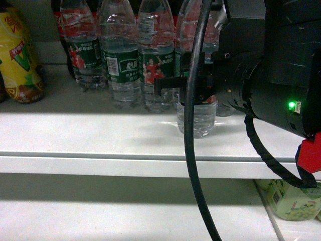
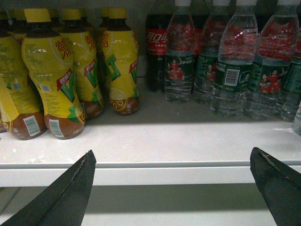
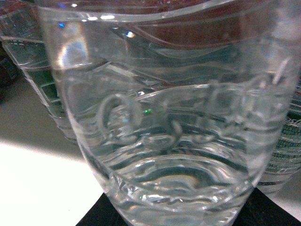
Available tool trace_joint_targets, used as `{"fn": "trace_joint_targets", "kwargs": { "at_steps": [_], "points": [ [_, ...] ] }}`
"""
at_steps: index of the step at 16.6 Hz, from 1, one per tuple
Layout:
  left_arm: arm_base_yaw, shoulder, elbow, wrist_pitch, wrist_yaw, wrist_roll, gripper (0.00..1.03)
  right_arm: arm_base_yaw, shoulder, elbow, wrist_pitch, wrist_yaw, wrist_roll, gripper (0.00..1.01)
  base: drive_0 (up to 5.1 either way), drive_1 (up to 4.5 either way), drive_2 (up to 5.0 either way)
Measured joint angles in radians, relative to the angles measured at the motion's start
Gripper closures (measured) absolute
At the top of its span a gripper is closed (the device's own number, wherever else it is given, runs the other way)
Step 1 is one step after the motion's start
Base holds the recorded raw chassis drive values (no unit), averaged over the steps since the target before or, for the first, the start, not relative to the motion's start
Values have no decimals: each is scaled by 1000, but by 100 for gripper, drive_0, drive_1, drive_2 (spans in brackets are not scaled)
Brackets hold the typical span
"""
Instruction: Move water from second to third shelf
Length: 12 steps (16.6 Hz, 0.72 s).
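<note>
Far left of the shelf (image 1: 100, 133) you've got the yellow-labelled drinks (image 2: 51, 75) bunched near the left end, dark cola bottles (image 2: 155, 47) tucked at the back, then the row of green-label water bottles (image 1: 120, 55) running rightward behind the front lip. Your left gripper (image 2: 174, 188) hangs below the shelf's front edge, jaws spread wide with nothing between them, well clear of everything. Now the action: the water (image 1: 196, 113) you want stands forward of its row, close to the front edge toward the right, base apparently on the board. Your right gripper (image 1: 193, 85) is right at its clear body, dark fingers wrapping both sides, and the wrist view is filled with ribbed clear plastic — but whether those jaws are truly clamped or just bracketing, you can't tell from here. That's the risk: lift on a loose pinch and a ribbed, water-heavy bottle may slide down or tip off the lip. Neighbours sit just behind, so a swing on the way out could knock them over. The black cable (image 1: 193, 165) drapes across the front too; it could snag on the shelf edge.
</note>
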Motion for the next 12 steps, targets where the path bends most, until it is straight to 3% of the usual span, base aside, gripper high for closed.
{"fn": "trace_joint_targets", "kwargs": {
  "at_steps": [6,12],
  "points": [
    [0,0,0,0,0,0,5,-4,-9,-10,4,-11,-6,61,0,0,0],
    [0,0,0,0,0,0,5,-12,-92,-126,38,-42,-8,61,0,0,0]
  ]
}}
